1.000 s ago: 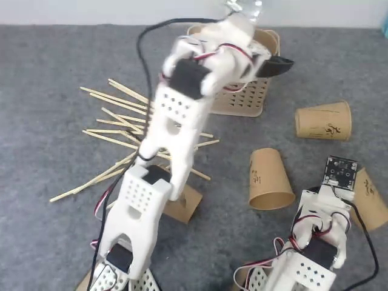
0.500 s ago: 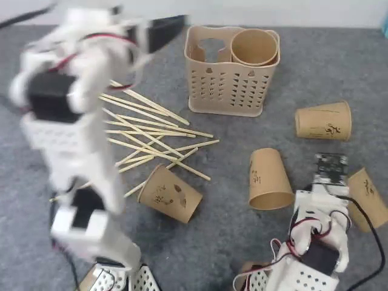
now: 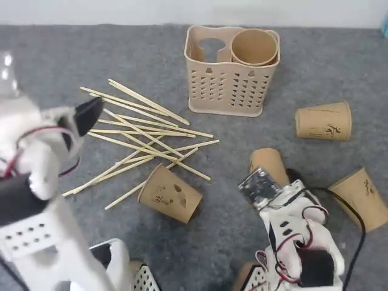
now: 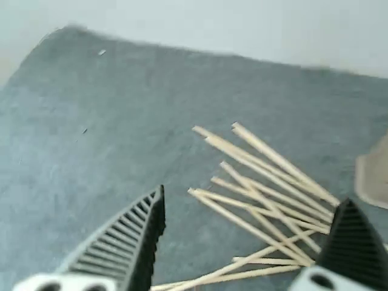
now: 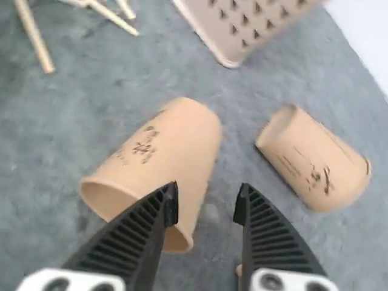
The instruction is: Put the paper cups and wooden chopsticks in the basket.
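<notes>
high view: fixed overhead at the near side, looking down across the grey carpeted table [image 3: 339,66] toward the beige perforated plastic basket [image 3: 224,91]. left wrist view: raised, facing scattered pale wooden chopsticks [image 4: 279,160], shared with high view. right wrist view: close, angled down on a tan paper cup [image 5: 163,145] lying sideways; basket corner shared too.

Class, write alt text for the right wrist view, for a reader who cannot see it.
The right pincer, jaws apart, hangs over a paper cup lying on its side on grey carpet. A second tipped cup lies beside it, the basket beyond.
</notes>
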`<state>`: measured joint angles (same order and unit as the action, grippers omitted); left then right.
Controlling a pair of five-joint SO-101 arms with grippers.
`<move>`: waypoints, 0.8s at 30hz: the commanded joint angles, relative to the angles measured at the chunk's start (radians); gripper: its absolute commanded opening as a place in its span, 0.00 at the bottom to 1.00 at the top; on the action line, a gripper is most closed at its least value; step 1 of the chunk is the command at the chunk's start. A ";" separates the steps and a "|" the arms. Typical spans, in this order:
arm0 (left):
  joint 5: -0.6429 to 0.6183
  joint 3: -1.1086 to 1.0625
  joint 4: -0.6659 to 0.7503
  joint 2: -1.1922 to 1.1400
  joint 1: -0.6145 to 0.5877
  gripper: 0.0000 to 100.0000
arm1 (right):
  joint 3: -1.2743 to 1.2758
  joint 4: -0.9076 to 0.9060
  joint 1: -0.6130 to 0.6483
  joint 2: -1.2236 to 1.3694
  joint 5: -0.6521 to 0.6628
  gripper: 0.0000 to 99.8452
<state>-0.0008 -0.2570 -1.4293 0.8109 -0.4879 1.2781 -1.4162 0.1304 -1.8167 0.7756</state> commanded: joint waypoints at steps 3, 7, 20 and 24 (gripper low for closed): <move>0.057 -0.507 0.233 0.238 -0.132 0.40 | 0.043 -0.081 0.044 0.001 0.282 0.17; 0.061 -0.645 0.256 0.319 -0.133 0.40 | -0.063 -0.174 0.028 0.001 0.430 0.19; 0.058 -0.716 0.244 0.354 -0.129 0.40 | -0.187 -0.274 0.005 0.458 0.560 0.27; 0.058 -0.723 0.244 0.354 -0.092 0.40 | -0.219 -0.219 0.036 0.616 0.542 0.27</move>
<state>0.0529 -0.9843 -1.2037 1.1454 -0.6137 1.0894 -1.6387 0.1534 -1.3011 1.3111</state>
